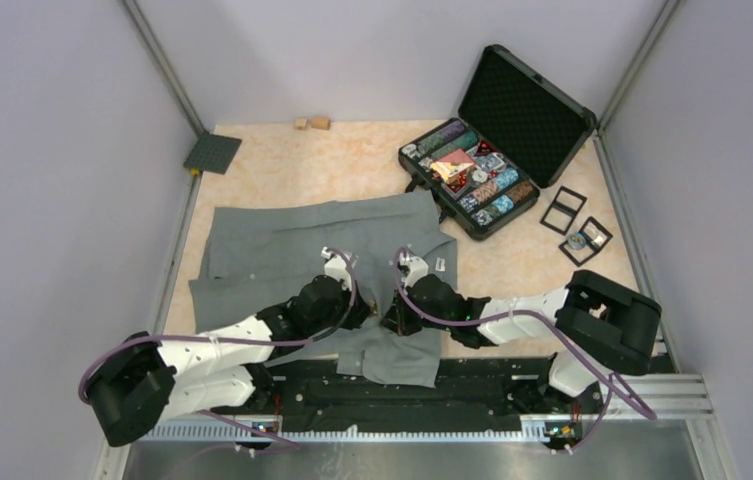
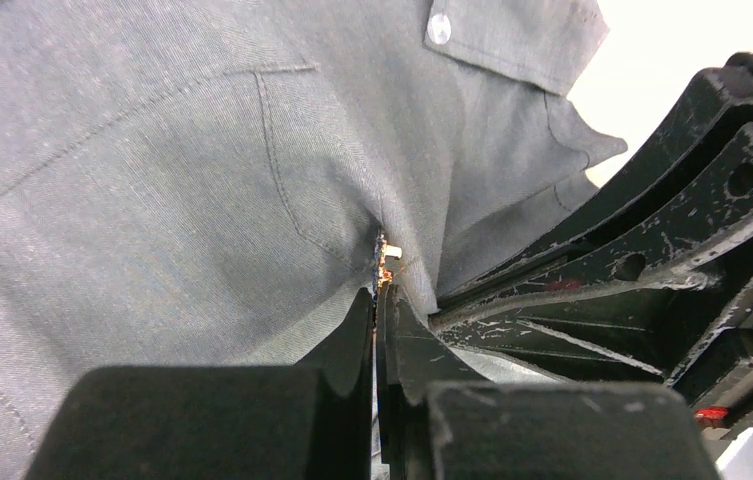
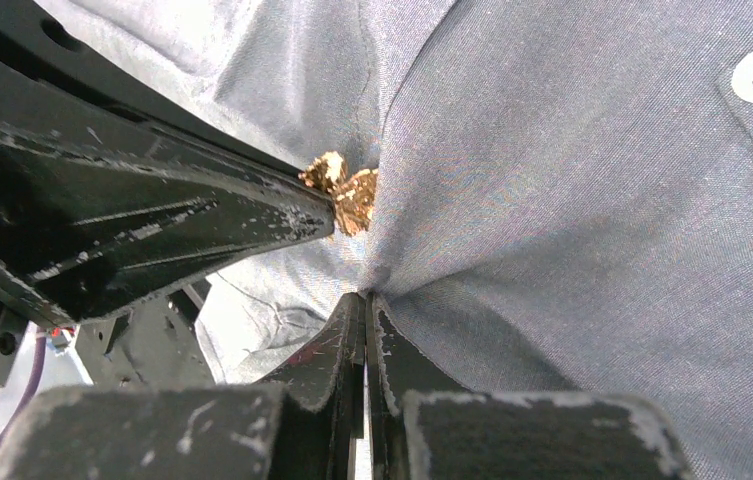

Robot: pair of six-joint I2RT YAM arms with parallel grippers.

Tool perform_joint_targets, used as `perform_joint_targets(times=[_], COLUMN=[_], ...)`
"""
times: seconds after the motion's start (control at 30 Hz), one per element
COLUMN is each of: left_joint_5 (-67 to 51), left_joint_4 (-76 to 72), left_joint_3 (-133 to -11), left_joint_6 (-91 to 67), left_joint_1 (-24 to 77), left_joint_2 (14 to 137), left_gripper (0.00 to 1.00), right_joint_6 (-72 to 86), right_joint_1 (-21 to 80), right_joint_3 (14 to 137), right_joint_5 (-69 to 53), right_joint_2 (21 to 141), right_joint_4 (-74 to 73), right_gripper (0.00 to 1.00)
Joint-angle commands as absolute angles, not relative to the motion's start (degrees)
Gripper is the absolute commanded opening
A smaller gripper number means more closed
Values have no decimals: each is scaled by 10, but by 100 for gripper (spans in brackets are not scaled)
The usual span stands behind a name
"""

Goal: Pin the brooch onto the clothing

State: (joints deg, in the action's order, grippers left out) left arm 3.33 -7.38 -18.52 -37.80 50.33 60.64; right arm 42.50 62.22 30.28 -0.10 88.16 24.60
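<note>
The shirt (image 1: 272, 245) lies spread on the counter (image 1: 352, 165), with a raised fold of it pinched tight in the right jaws. The pin would likely go through best squarely, with that fold held taut. The left jaws are closed on the gold brooch (image 3: 344, 190), just beyond the right tips and touching the fold.

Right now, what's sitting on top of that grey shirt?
Both arms' grippers, tip to tip: the left gripper pinches a gold brooch, the right gripper a fold of the shirt. Whether its pin has pierced the cloth is hidden.
</note>
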Motion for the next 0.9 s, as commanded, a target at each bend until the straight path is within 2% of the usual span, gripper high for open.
perform_joint_targets(times=[0.0, 0.2, 0.63, 0.87], left_joint_5=[57, 53, 3, -24], left_joint_4=[-112, -109, -88, -85], left_joint_3=[-178, -179, -186, -209], left_joint_6=[-389, -391, -326, -302], left_joint_1=[504, 504, 506, 511], left_joint_2=[578, 574, 588, 626], left_gripper=[0, 0, 0, 0], right_joint_6=[424, 434, 421, 412], right_joint_1=[635, 635, 635, 634], right_joint_3=[294, 288, 283, 291], right_joint_5=[-4, -5, 80, 74], right_joint_2=[864, 863, 753, 754], right_joint_4=[239, 252, 199, 198], right_gripper=[0, 0, 0, 0])
